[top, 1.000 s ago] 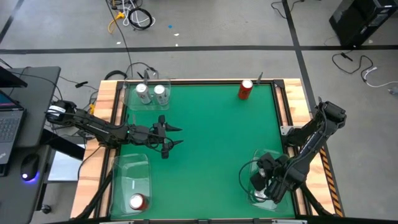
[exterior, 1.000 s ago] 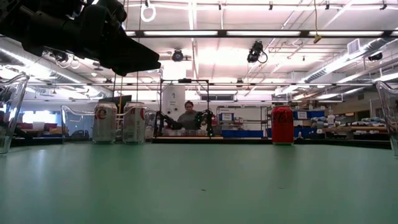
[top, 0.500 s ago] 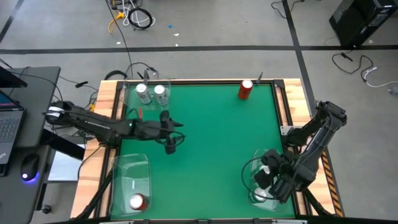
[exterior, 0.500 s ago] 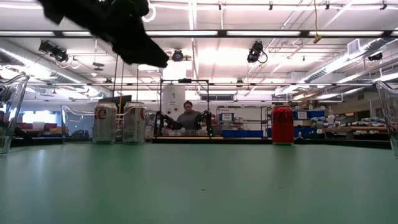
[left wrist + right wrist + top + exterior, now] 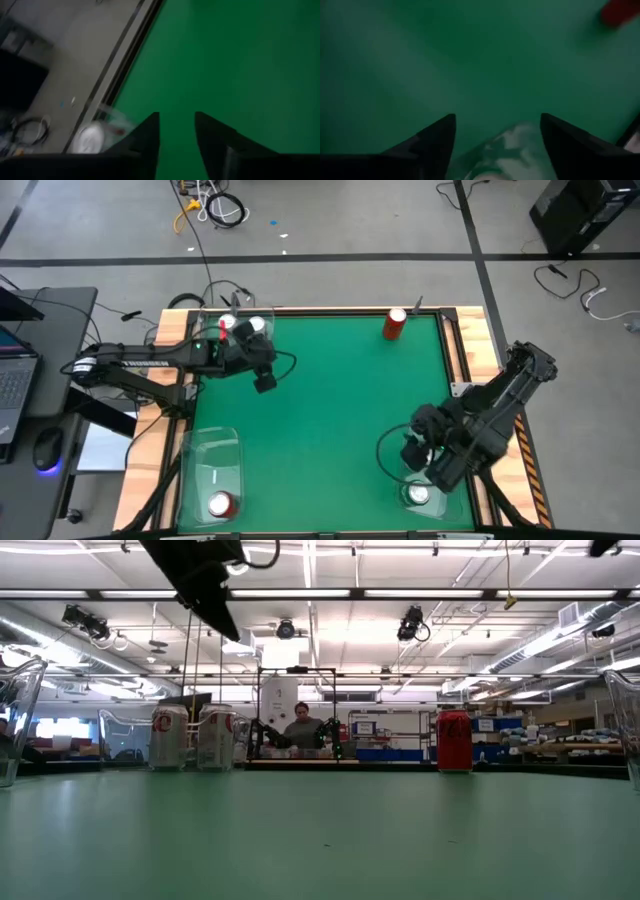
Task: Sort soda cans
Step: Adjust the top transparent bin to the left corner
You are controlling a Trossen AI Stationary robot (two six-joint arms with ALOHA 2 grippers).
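Two silver soda cans (image 5: 243, 327) stand upright in a clear bin (image 5: 205, 340) at the table's far left corner. A red can (image 5: 395, 323) stands on the green mat at the far right. Another red can (image 5: 220, 503) stands in the near-left bin (image 5: 212, 455). In the near-right bin (image 5: 390, 465) is a can (image 5: 418, 495) of which only the silver top shows. My left gripper (image 5: 176, 117) hangs open and tipped downward over the mat beside the silver cans. My right gripper (image 5: 497, 120) hangs open above the near-right bin's far side. Neither holds anything.
Raised black metal rails (image 5: 462, 350) border the green mat (image 5: 330, 410). Cables lie behind the far left corner (image 5: 225, 290), and a desk with a laptop and a mouse (image 5: 45, 445) stands to the table's left. A person (image 5: 302, 728) sits far behind the table.
My left gripper has risen a little from well above the mat, gone toward the far edge and the silver cans, and tipped from level to slanting down. My right gripper has lifted out of the near-right bin and drawn toward the table's middle, uncovering the can that stands there.
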